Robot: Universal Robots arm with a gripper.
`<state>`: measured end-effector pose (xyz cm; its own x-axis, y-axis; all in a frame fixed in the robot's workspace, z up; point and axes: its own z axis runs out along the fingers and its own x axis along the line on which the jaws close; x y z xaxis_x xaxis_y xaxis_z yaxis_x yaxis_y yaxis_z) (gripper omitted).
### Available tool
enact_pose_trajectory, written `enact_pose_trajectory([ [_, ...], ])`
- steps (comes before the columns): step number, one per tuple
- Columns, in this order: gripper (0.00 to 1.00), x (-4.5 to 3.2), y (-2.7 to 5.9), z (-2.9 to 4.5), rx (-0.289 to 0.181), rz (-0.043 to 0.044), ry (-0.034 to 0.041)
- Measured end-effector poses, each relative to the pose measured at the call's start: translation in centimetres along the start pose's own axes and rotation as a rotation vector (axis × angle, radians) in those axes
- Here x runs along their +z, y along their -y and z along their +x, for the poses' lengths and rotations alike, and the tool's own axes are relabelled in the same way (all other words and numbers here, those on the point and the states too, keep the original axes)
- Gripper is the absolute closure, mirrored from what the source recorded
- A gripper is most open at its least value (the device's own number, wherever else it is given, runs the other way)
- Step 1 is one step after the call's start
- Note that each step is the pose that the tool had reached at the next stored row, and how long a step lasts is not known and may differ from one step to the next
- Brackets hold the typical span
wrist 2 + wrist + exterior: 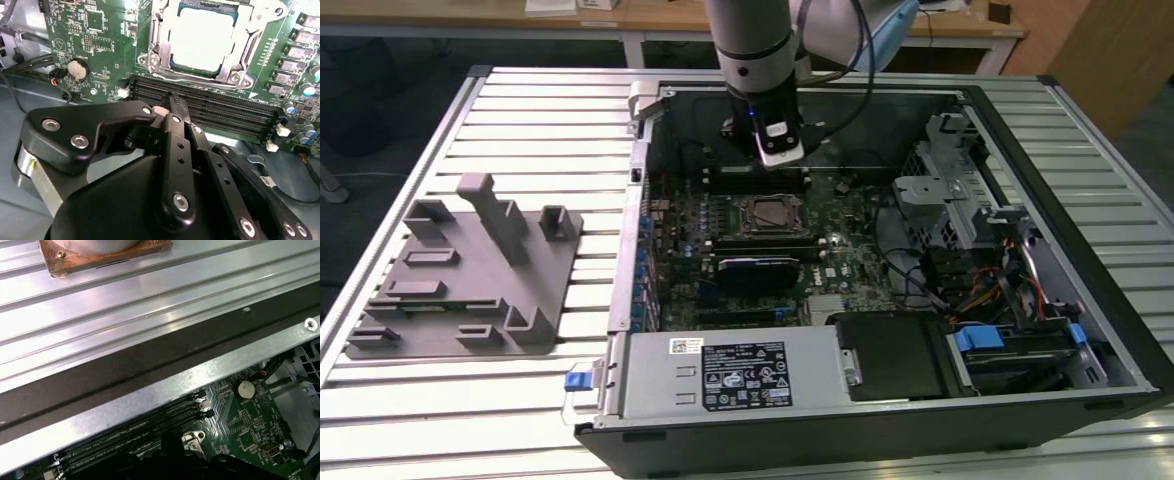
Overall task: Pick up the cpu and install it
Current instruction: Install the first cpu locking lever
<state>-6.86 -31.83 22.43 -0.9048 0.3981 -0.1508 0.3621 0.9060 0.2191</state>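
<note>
Hovering inside the open case (987,110) on a ribbed metal counter (534,120), the claw (172,100) is pinched narrow and empty; the cpu (202,42) sits in its socket (160,30).

The arm (750,40) comes down from the top of the exterior view, nearly vertical, and its wrist hangs inside the open computer case (1067,120), near the case's far wall. The gripper (778,150) is at the low end of the wrist and it points down to the motherboard (854,262). In the second wrist view the gripper (175,107) has its two black fingers (176,145) pressed together at the tips, with nothing between them. They hover above the board without touching it.
</note>
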Motion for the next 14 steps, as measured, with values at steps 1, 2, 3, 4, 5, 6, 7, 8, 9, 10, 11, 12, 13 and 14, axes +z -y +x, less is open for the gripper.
enact_pose_trajectory([
  [1,0.89,0.0,0.0,0.0,0.0,0.0001,-0.0001],
  [2,0.89,0.0,-0.01,-0.02,0.0,0.0016,-0.002],
  [3,0.89,0.01,-0.01,-0.04,0.0,0.0062,-0.0069],
  [4,0.89,0.04,-0.02,-0.07,0.001,0.0132,-0.0149],
  [5,0.89,0.07,-0.03,-0.09,0.002,0.0216,-0.0262],
  [6,0.89,0.1,-0.04,-0.13,0.004,0.0304,-0.0377],
  [7,0.89,0.12,-0.06,-0.17,0.005,0.0393,-0.0494],
  [8,0.89,0.14,-0.07,-0.21,0.006,0.0472,-0.061],
  [9,0.89,0.17,-0.09,-0.25,0.008,0.0555,-0.0732],
  [10,0.89,0.19,-0.11,-0.3,0.009,0.0645,-0.087],
  [11,0.89,0.22,-0.13,-0.37,0.011,0.0751,-0.1028],
  [12,0.89,0.24,-0.15,-0.43,0.013,0.0846,-0.1177],
  [13,0.89,0.27,-0.17,-0.48,0.015,0.0941,-0.1321],
  [14,0.89,0.29,-0.19,-0.53,0.016,0.1028,-0.1443],
])
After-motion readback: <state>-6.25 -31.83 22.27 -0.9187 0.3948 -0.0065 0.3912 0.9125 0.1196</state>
